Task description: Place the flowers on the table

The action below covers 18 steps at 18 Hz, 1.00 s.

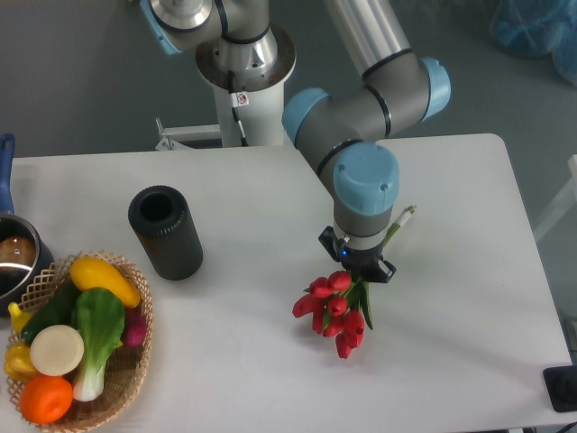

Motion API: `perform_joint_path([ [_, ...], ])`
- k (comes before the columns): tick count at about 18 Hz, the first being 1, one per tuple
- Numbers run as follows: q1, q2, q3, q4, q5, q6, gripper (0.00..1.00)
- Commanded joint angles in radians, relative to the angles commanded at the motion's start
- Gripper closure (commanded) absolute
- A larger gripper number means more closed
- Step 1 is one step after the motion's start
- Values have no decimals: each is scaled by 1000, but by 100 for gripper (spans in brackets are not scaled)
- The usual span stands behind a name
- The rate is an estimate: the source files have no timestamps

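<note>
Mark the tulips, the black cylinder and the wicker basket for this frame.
flowers [332,305]: fixed camera, on the red tulip buds.
black cylinder [169,242]: fixed camera, on its side wall.
wicker basket [135,361]: fixed camera, on the right rim.

No legible text or labels.

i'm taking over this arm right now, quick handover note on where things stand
Gripper: right over the flowers, at the leaf and stem part; the fingers are hidden under the wrist, so whether they are shut is unclear.
Flowers: red buds point to the near edge, stem tips stick out behind the arm. They lie low over the right half of the table; contact with it cannot be confirmed.
Done: flowers brought over the table.
Left: confirm they rest on it, open, lift clear.
</note>
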Motion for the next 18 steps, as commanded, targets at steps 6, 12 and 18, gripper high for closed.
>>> perform_joint_path([
  [6,6,3,-6,2,-23,0,13],
  [12,46,35,3,5,-61,-2,0],
  [18,86,70,3,31,-69,11,0],
])
